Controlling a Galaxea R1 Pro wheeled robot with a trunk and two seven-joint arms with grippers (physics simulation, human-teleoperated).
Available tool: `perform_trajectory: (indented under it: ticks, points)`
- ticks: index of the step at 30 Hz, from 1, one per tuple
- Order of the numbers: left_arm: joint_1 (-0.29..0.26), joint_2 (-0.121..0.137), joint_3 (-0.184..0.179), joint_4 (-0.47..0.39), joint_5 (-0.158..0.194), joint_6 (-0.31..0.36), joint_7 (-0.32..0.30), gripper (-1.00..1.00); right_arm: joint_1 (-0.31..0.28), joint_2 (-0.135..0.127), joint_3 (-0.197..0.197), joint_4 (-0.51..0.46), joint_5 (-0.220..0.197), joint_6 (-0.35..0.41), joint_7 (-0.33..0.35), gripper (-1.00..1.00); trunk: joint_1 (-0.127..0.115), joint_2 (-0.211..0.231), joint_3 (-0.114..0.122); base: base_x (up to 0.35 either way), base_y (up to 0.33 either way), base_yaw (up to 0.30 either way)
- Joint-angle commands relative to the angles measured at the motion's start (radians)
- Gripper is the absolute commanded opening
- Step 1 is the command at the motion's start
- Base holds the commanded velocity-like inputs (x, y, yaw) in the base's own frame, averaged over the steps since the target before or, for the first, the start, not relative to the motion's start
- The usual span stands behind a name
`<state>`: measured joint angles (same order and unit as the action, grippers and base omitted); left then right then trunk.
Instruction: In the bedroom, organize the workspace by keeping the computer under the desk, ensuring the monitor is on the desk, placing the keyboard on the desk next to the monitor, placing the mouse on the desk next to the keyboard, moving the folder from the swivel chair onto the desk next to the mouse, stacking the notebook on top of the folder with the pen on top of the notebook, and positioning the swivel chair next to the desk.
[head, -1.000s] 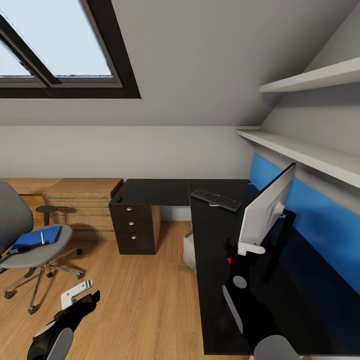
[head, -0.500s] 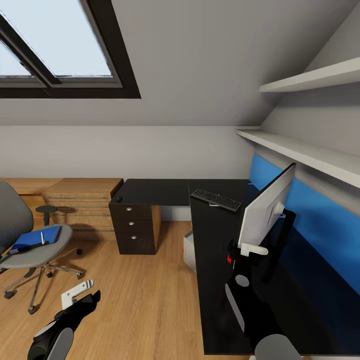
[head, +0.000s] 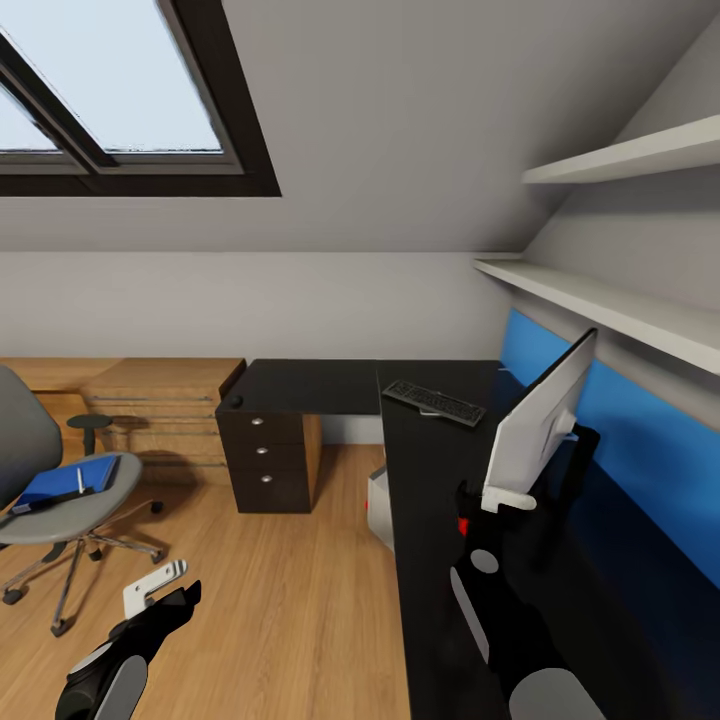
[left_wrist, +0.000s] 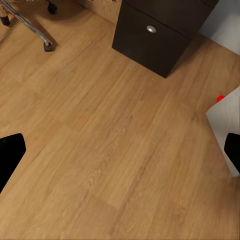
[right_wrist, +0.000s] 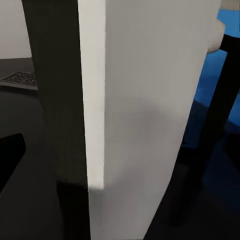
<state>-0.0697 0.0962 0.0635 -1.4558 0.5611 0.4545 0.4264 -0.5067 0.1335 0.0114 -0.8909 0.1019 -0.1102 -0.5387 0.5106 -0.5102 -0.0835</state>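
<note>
- The counter (head: 440, 560) is running as a black L from the drawer unit (head: 266, 452) across to the blue back panel, right in front of you.
- The monitor (head: 540, 420) is standing on the counter near that blue panel, seen edge-on with its pale back facing you and its black stand (head: 572, 462) behind it.
- Your right claw (head: 478, 500) is sitting at the monitor's lower near corner; in the right wrist view the monitor's edge (right_wrist: 145, 110) is lying between the two dark fingers, but you cannot tell whether they are pressing on it.
- The swivel chair (head: 50, 500) is standing on the wood floor, well apart from the counter, with a blue flat item (head: 65, 478) and the pen (head: 80, 481) lying on its seat.
- The computer (head: 380, 505) is sitting on the floor, tucked at the counter's inner edge; it is just beside one finger in the left wrist view.
- The keyboard (head: 434, 401) is lying on the counter beyond the monitor, apart from your right claw.
- Your left claw (head: 165, 590) is hanging spread wide and empty over bare floor, between chair and counter.
</note>
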Motion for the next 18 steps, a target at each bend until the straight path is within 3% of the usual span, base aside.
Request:
perform_trajectory:
  ticks: [1, 12, 18]
  points:
    - [-0.001, 0.000, -0.001, -0.001, 0.010, 0.003, 0.008, 1.00, -0.001, 0.000, 0.001, 0.001, 0.007, 0.001, -0.006, 1.00, 0.001, -0.002, -0.002, 0.176, 0.078, 0.000]
    - [-0.001, 0.000, -0.001, 0.000, 0.011, 0.003, 0.008, 1.00, -0.001, 0.000, -0.002, 0.000, 0.006, 0.000, -0.009, 1.00, 0.001, -0.002, -0.002, 0.098, 0.059, 0.000]
    - [-0.001, 0.000, -0.001, 0.001, 0.011, 0.003, 0.008, 1.00, -0.001, 0.000, -0.046, 0.000, 0.007, -0.001, -0.009, 1.00, 0.001, -0.002, -0.002, 0.006, 0.004, 0.000]
